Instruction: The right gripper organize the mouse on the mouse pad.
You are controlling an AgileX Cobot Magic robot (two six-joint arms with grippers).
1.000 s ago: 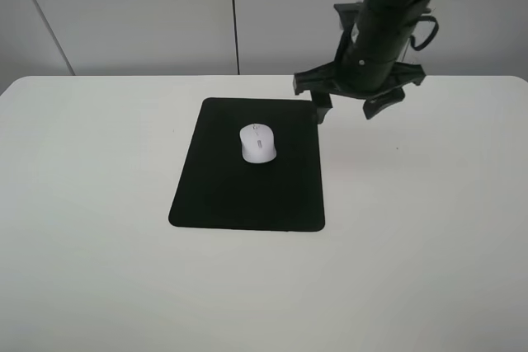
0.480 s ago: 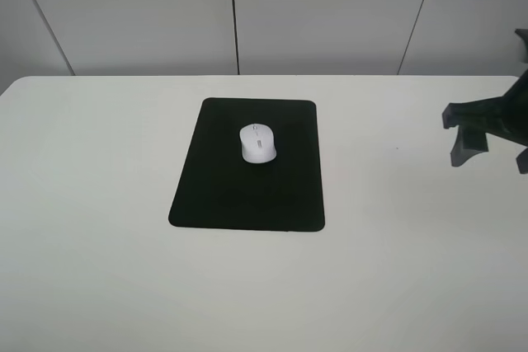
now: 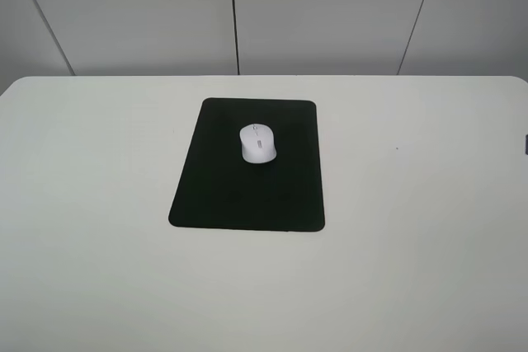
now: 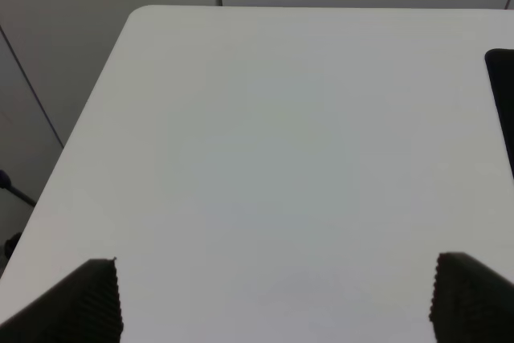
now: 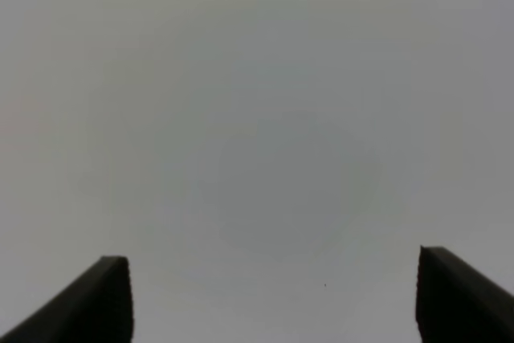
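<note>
The white mouse (image 3: 258, 143) lies on the far half of the black mouse pad (image 3: 247, 195), near the middle of the table. My right gripper (image 5: 273, 295) is open and empty over bare white table. In the high view only a dark sliver at the right edge (image 3: 525, 144) shows of it, far from the mouse. My left gripper (image 4: 273, 299) is open and empty above the table's left part. An edge of the mouse pad (image 4: 503, 94) shows at the side of the left wrist view.
The white table (image 3: 412, 228) spreads wide around the pad. Its rounded far left corner (image 4: 148, 14) and left edge show in the left wrist view. Grey wall panels (image 3: 330, 14) stand behind the table.
The right arm has swung from just behind the pad's far right corner out to the right and has nearly left the high view. The mouse and pad have not moved.
</note>
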